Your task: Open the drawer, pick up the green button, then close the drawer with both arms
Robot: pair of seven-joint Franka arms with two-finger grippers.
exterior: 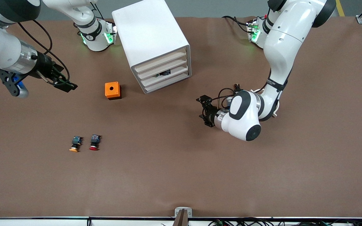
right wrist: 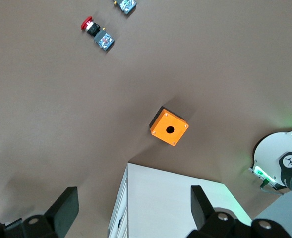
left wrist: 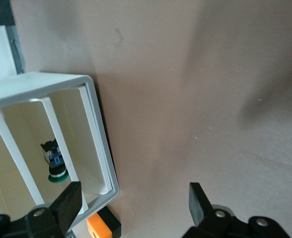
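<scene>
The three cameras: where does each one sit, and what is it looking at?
Front view: high across the table, facing both arms, cabinet and orange box.
Left wrist view: on the left arm, looking past the open left gripper into the cabinet at the green button.
Right wrist view: above the open right gripper, looking down.
All three show the orange box.

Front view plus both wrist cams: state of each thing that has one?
cabinet: upright, front facing the left arm's end
drawer: in the cabinet, not pulled out
green button: lying inside the cabinet
orange box: on the table, hole up, empty
orange button: lying on its side
red button: lying on its side
left hand: open, empty
right hand: open, empty
</scene>
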